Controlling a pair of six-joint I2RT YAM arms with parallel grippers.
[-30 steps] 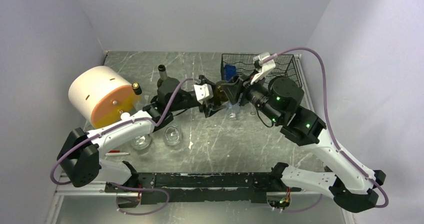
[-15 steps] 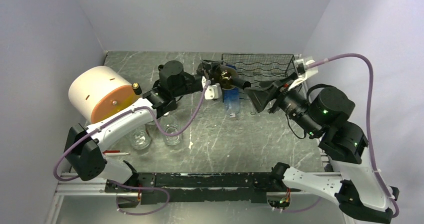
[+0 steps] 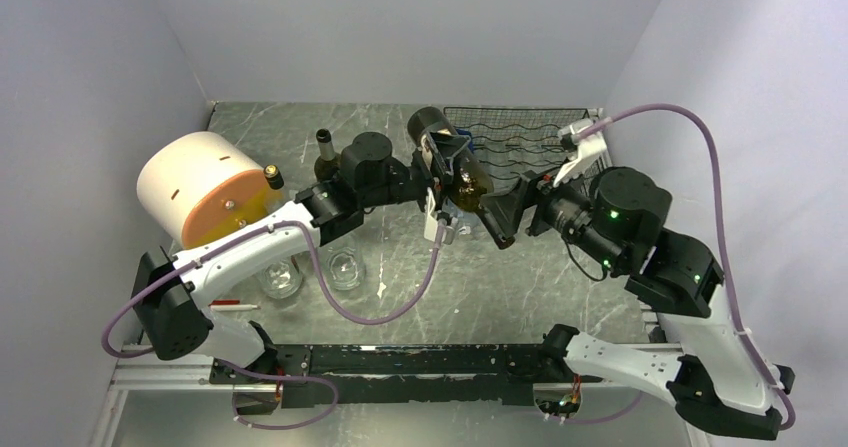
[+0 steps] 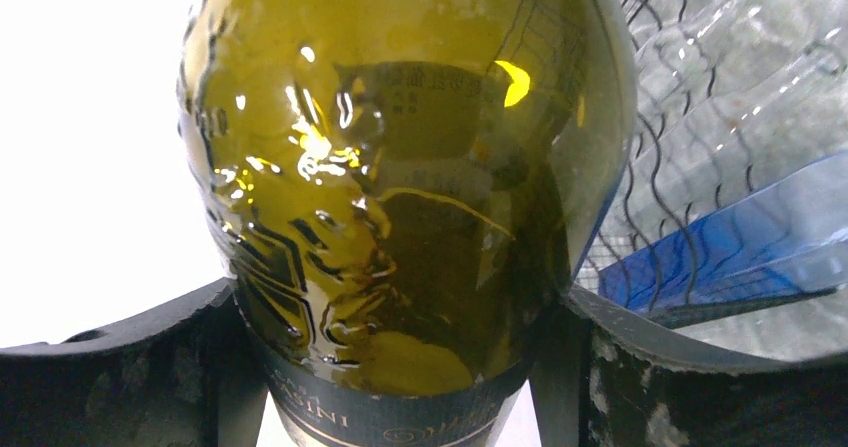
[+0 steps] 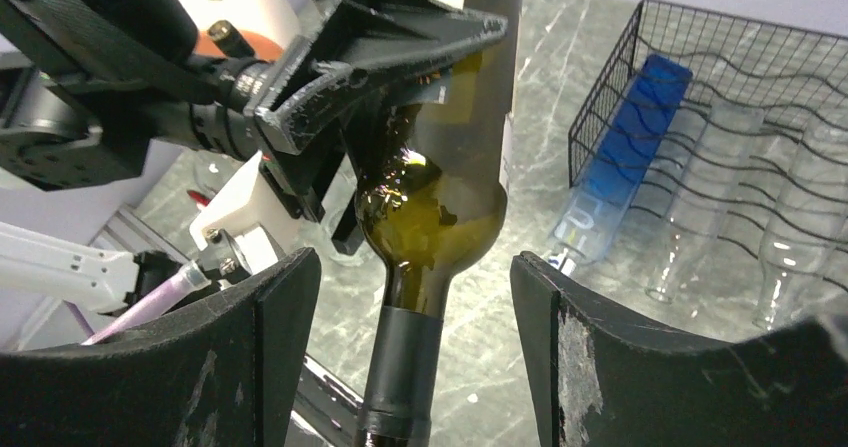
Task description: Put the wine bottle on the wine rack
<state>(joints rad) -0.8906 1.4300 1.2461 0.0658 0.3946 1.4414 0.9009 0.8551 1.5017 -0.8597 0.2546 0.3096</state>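
The wine bottle is dark green with a black foil neck. It is held tilted in the air just left of the wine rack, base up towards the back and neck pointing at the right arm. My left gripper is shut on the bottle's body; in the left wrist view the bottle fills the space between the fingers. My right gripper is open, its fingers standing either side of the bottle's neck without touching it. The black wire rack shows to the right.
A blue bottle and clear bottles lie in the rack, necks sticking out. A large cream and orange drum stands at left. An upright bottle is behind the left arm. Two glasses stand near the front.
The left arm has swung the bottle up and turned its neck towards the right. The right gripper drew back to the right, then came in again, open, around the neck.
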